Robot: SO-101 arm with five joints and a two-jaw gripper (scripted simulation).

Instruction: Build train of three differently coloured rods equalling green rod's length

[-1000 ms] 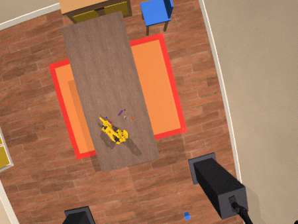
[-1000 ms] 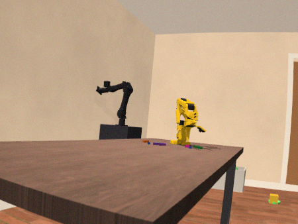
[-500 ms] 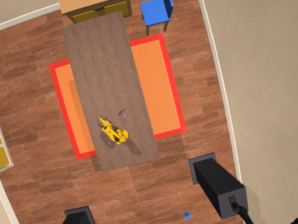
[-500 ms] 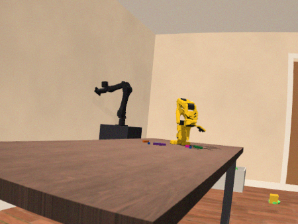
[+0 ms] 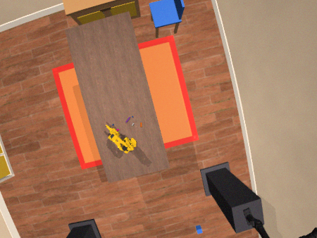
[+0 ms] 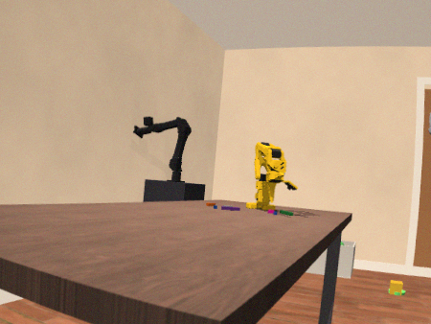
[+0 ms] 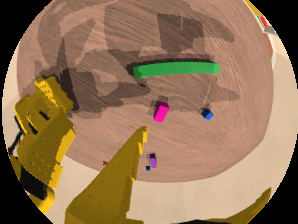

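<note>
In the wrist view the green rod (image 7: 174, 68) lies flat on the brown table. A short magenta rod (image 7: 160, 111) and a small blue rod (image 7: 206, 113) lie just below it, both apart from it. My gripper (image 7: 93, 110) is open and empty, held above the table to the left of these rods. In the side view the gripper (image 6: 289, 186) hangs above the green rod (image 6: 286, 212) and the magenta rod (image 6: 271, 211). The purple rod (image 5: 129, 119), grey rod (image 5: 132, 124) and orange rod (image 5: 141, 124) lie further off on the table.
The rods lie near the table's far edge in the side view. A black arm on a black stand (image 6: 173, 189) is beyond the table. A blue chair (image 5: 166, 14) stands at the table's far end.
</note>
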